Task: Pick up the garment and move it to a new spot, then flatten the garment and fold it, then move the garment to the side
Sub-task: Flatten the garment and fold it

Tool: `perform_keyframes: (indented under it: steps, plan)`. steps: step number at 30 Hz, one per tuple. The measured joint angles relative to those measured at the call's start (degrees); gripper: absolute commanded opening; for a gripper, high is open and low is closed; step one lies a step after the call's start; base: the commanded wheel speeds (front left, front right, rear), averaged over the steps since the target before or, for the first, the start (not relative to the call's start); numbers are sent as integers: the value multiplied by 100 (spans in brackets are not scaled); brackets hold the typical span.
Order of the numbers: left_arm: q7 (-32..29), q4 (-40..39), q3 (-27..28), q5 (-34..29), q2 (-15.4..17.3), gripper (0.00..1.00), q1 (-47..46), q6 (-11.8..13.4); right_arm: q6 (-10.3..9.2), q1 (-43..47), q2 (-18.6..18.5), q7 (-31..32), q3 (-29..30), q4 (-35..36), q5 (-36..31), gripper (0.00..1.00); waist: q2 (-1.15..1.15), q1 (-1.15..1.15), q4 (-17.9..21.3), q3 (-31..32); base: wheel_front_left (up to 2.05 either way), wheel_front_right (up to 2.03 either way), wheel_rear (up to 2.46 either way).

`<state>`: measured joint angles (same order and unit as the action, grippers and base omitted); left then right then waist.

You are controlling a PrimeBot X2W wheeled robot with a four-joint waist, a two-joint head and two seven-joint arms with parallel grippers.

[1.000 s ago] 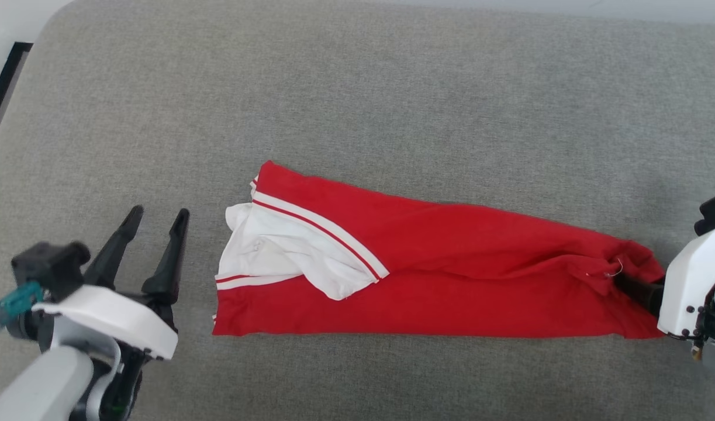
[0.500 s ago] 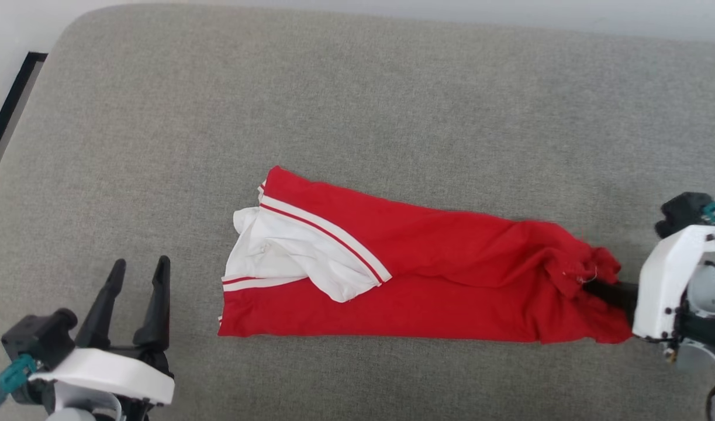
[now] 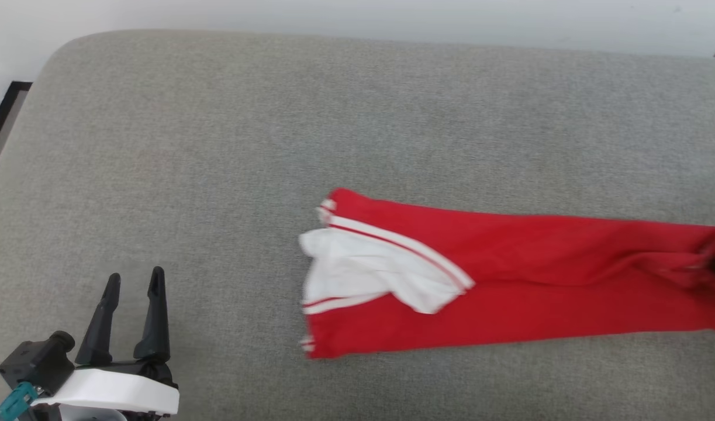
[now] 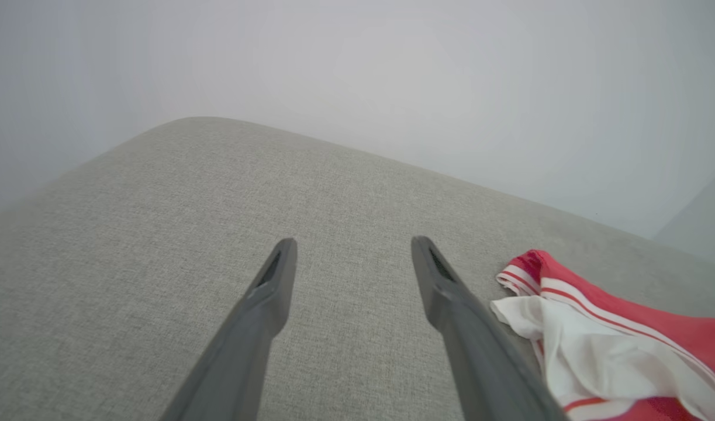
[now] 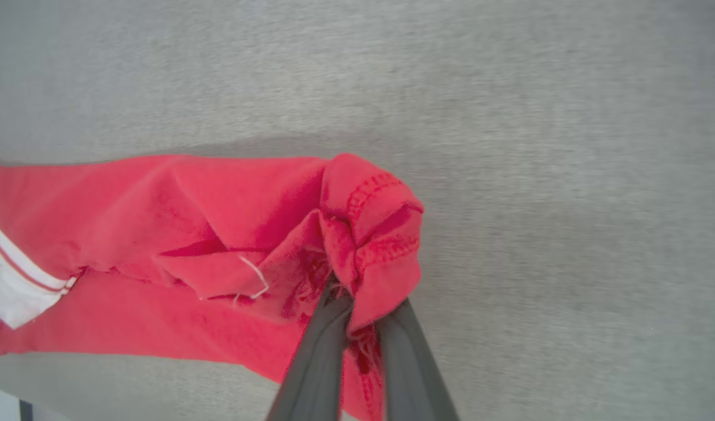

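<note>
The garment (image 3: 509, 292) lies as a long red band on the grey cushion (image 3: 217, 146), right of centre in the head view, with its white sleeve (image 3: 369, 275) and striped trim at the left end. The upturned face is plain red. Its right end runs out of that view at the edge, where the cloth bunches and blurs around a dark smudge too vague to read. The right wrist view shows that end clearly. The right gripper (image 5: 360, 316) has its two fingers drawn close together, pinching a wad of stitched hem. The fingertips are buried under the fold of garment (image 5: 217, 234) that flops over them. A loose white thread (image 5: 255, 278) curls on the cloth beside the wad. Whether the pinched end rests on the cushion or hangs just off it cannot be told. The left gripper (image 3: 135, 273) sits at the lower left, well apart from the garment, fingers spread wide and holding nothing, its body cut by the bottom edge. In the left wrist view, the left gripper (image 4: 352, 241) points across bare cushion toward a pale wall (image 4: 392, 70). The garment (image 4: 626, 327) there is cropped by the right and bottom edges and partly covered by one finger. A dark strip (image 3: 6, 111) at the head view's left edge is too cropped to identify.
</note>
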<state>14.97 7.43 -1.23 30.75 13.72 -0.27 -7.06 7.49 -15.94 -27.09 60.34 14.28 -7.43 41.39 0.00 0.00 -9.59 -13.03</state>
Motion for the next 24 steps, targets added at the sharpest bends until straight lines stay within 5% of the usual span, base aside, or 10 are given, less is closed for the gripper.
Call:
perform_keyframes:
  steps: [8,13,24]
  plan:
    - [0,-47,22,-143,-145,100,5,-25,0,-120,-422,-171,341,-527,-497,0,0,0,140,39,0,0,0]
    - [1,-79,-1,-67,-108,100,14,-25,0,-107,-196,-40,157,-111,-226,0,0,0,177,123,0,0,0]
    - [1,-131,-68,-26,-135,100,122,-25,0,236,691,314,-1199,1490,26,0,0,0,-66,239,0,0,0]
